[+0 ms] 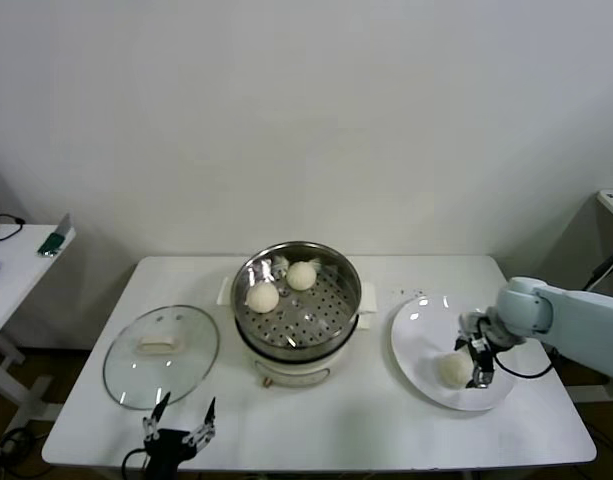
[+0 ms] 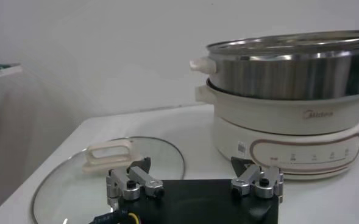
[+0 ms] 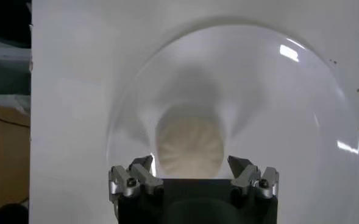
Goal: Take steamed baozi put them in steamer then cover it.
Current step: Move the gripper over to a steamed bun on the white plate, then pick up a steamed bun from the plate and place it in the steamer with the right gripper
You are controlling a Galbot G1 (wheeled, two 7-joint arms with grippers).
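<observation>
The steamer (image 1: 338, 312) stands mid-table, uncovered, with two baozi on its tray, one on the left (image 1: 262, 296) and one at the back (image 1: 302, 275). A third baozi (image 1: 453, 369) lies on the white plate (image 1: 418, 330) at the right. No other bun shows. My right gripper (image 1: 478, 366) is low over the plate, right beside this bun. In the right wrist view it (image 3: 190, 163) is open, and the bun (image 3: 188, 145) sits just ahead between the fingertips (image 3: 144, 164). My left gripper (image 1: 182, 424) is open and empty at the table's front edge.
A glass lid (image 1: 161, 355) with a cream handle lies flat left of the steamer, just beyond my left gripper. It also shows in the left wrist view (image 2: 106, 176), with the steamer (image 2: 289, 91) behind. A side table (image 1: 16, 265) stands far left.
</observation>
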